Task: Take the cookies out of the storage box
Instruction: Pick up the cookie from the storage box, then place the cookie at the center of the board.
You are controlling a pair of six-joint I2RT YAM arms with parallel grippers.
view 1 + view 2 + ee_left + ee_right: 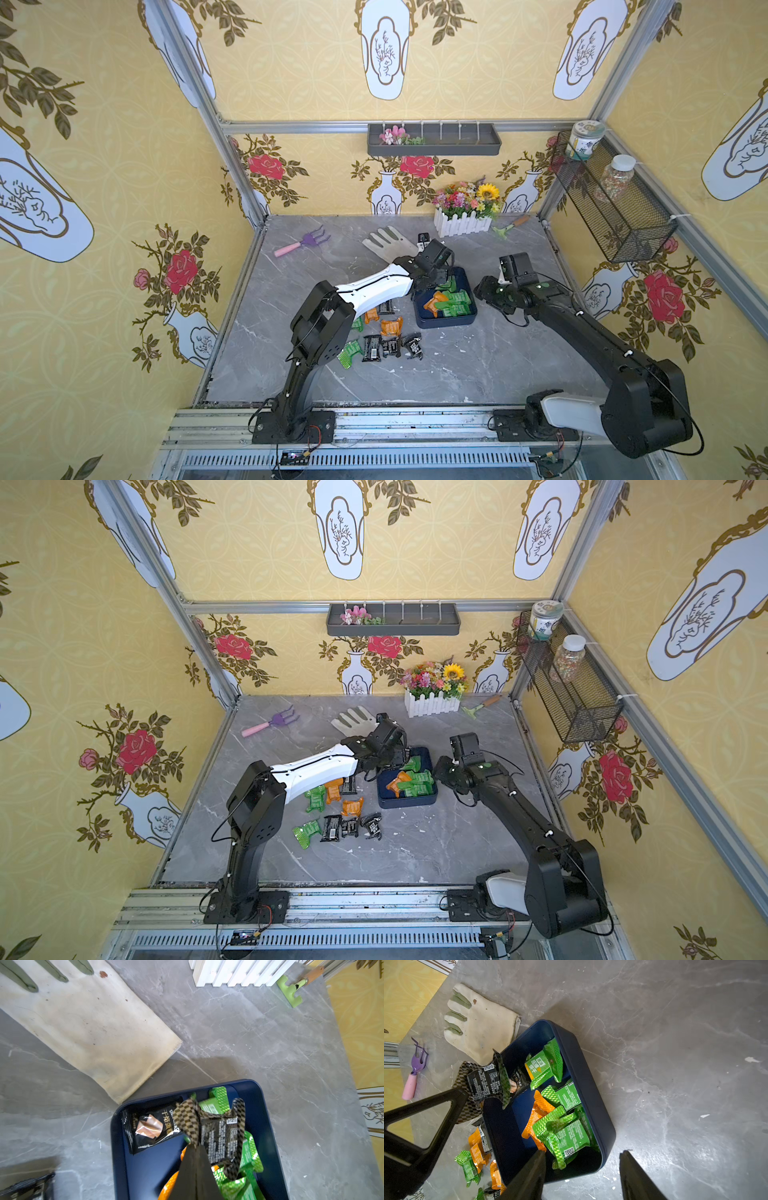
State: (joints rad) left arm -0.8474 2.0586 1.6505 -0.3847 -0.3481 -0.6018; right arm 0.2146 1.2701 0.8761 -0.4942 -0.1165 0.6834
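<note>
Left gripper point(194, 1146) is pinched shut on the checkered edge of one black packet point(220, 1136), held over the left part of the storage box point(444, 323). Right gripper point(581, 1156): jaws apart, one finger over the box, one outside its right wall. Nearest, cookies point(350, 827) lie loose on the grey table point(457, 374), left of the box. Eight counted in both top views: four black, two orange, two green. Box next: at least three green packets point(566, 1138), one orange packet point(538, 1113), one flat black packet point(149, 1126); the heap overlaps, so exact count uncertain. Behind the box, one pale glove point(388, 245); farther left, one purple rake point(305, 243). At the back edge, a white picket planter point(461, 226) full of mixed flowers, one green hand tool point(509, 228) beside it. Back wall: grey tray point(434, 145), pink blossoms in its left end compartment. Right wall: black mesh basket point(615, 208) holding two jars point(586, 139).
</note>
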